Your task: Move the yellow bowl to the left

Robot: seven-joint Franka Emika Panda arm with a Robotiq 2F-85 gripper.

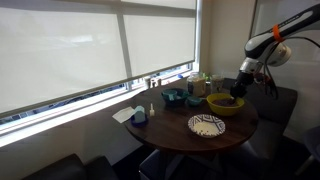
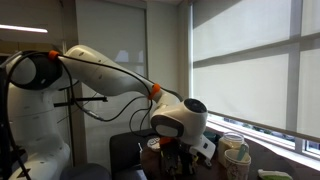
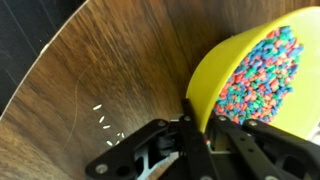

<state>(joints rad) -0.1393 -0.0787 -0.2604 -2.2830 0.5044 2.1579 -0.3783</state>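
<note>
Two dark jaws reach in from the bottom of the wrist view, drawn close together with the rim of the yellow bowl (image 3: 215, 80) between them; they appear clamped on that rim, one outside the wall and one inside. From the jaws the bowl spreads up and to the right of that view, filled with small multicoloured pieces (image 3: 265, 75), perhaps cereal or sweets. To the left of the jaws lies bare dark wood, the round worktop (image 3: 90, 70), with its curved edge beyond.

In an exterior view the yellow bowl (image 1: 222, 103) sits on the worktop (image 1: 175, 132) near the side where the robot arm (image 1: 275, 45) comes down, so the grip is on the edge nearest the arm. Being round, the bowl has no long axis to line up. A white patterned plate (image 1: 206, 125) lies just in front of it, and a teal dish (image 1: 172, 96) stands further along toward the window. Judging by this, a leftward slide must pass between those two dishes.
</note>
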